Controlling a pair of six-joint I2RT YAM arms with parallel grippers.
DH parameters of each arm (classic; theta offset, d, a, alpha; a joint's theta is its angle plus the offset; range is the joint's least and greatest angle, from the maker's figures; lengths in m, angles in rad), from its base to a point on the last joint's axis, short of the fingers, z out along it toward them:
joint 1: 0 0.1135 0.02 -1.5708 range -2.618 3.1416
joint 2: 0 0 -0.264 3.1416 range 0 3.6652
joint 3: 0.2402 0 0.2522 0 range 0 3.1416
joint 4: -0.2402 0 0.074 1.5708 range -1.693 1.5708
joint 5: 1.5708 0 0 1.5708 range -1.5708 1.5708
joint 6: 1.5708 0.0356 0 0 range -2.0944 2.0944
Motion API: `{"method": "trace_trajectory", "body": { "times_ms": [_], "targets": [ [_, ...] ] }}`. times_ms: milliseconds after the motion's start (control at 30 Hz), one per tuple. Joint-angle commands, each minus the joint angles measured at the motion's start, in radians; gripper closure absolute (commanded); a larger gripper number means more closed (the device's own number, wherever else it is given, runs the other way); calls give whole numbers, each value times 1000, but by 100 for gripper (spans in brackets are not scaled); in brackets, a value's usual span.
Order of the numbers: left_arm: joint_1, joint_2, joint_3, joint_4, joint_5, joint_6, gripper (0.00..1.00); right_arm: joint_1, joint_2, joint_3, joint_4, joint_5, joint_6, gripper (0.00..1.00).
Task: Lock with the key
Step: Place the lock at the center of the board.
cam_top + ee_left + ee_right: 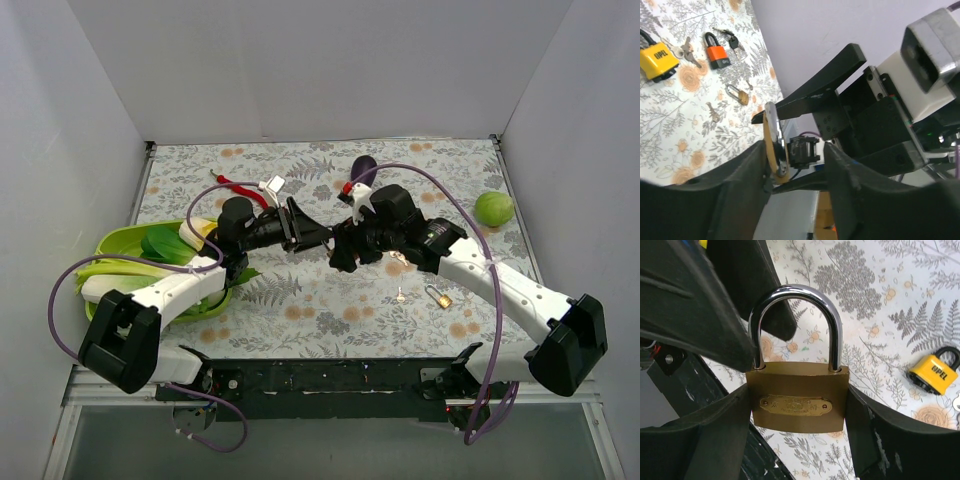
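A brass padlock (798, 397) with its steel shackle (795, 295) closed hangs above the table, its body pressed between both fingers of my right gripper (799, 407). My left gripper (797, 160) faces it with its jaws parted. In the left wrist view the padlock (774, 145) shows edge-on, against the left finger (747, 175) and apart from the other. In the top view the two grippers, left (312, 236) and right (342, 250), meet over the table's middle. A small key (400, 295) lies on the table. No key shows in the held padlock.
A small brass padlock (438, 297) lies by the key. A yellow padlock (657, 60), an orange padlock (717, 52) and loose keys (685, 50) lie on the cloth. A green bowl (115, 240) of vegetables stands left, a green ball (493, 208) far right.
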Motion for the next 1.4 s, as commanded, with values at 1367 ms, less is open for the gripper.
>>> {"method": "trace_trajectory", "body": {
  "times_ms": [1367],
  "targets": [
    [238,-204,18,-319,-111,136,2,-72,319,-71,-244,309,460,99]
  ]
}}
